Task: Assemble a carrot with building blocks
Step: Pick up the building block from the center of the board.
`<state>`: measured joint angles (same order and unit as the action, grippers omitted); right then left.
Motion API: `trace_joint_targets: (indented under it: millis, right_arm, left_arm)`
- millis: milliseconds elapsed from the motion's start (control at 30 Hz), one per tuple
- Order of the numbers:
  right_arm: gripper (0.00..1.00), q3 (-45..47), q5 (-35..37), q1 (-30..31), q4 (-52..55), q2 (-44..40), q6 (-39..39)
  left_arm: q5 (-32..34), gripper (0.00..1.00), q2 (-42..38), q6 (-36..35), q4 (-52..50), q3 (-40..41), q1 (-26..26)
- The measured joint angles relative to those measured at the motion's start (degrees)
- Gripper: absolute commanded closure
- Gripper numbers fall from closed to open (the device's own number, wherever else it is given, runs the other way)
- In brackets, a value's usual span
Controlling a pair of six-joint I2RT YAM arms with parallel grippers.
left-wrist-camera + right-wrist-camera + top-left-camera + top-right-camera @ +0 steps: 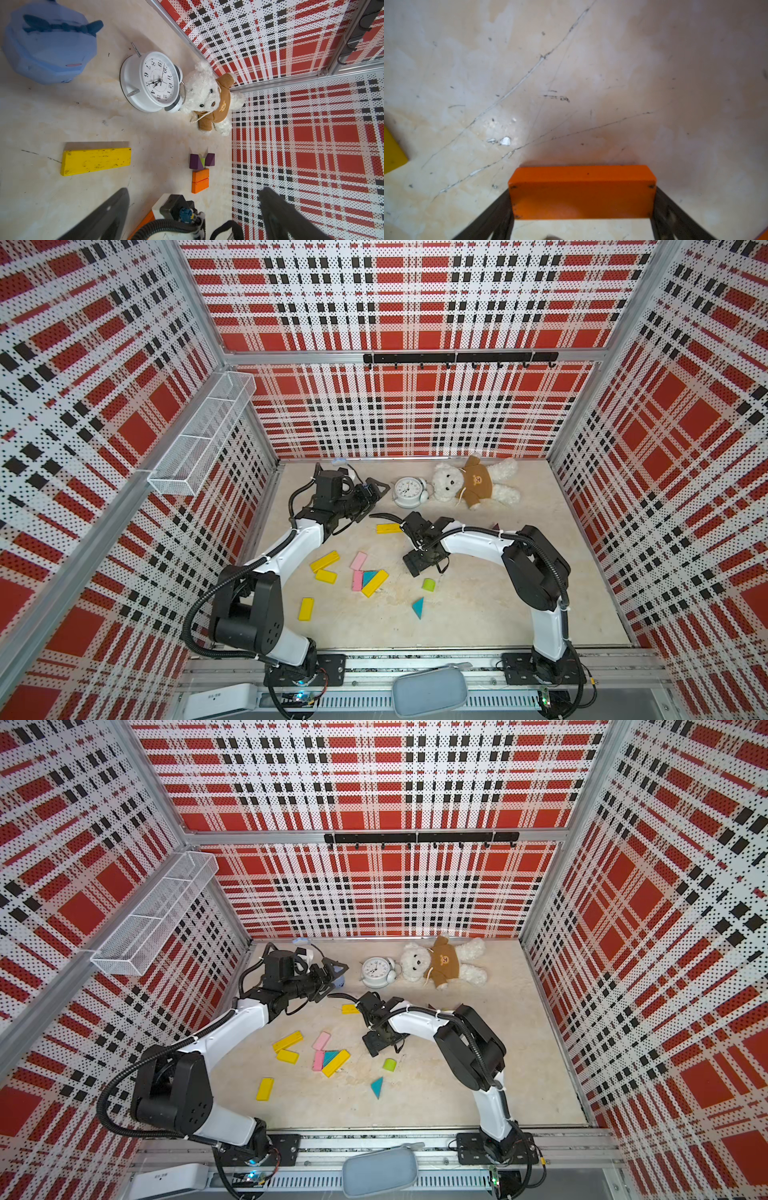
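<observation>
My right gripper [582, 200] points down at the table, shut on an orange bar [581, 193], with a dark finger against each end. In the left wrist view two purple triangles [196, 162] flank a lime-green stub [203, 161] above two stacked orange bars [200, 180], near the right wall. Loose blocks lie mid-table: yellow bars [324, 561], pink bars [358, 561], teal triangles [418, 608] and a lime-green stub [429, 584]. Another yellow bar [389, 528] lies next to the right wrist. My left gripper [376, 493] hangs open and empty at the back left.
A white alarm clock [409, 492] and a teddy bear [473, 483] lie along the back wall. A blue plush [49, 41] sits below the left gripper. A wire basket [203, 435] hangs on the left wall and a hook rail [457, 358] on the back wall.
</observation>
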<state>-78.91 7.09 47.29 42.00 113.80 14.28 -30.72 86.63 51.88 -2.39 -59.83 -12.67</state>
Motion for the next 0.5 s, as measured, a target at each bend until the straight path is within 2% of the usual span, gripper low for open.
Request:
trace_joint_targets:
  millis: [233, 500]
  right_arm:
    - [0.13, 4.94, 2.89, -2.40, -1.16, -8.63, 1.03]
    - [0.12, 17.75, 5.40, -12.26, -1.88, -23.91, 2.25]
  left_arm:
    - [-0.33, 0.01, 0.00, 0.20, 0.42, 0.02, -0.31]
    - [-0.50, 0.01, 0.00, 0.17, 0.61, 0.02, -3.74]
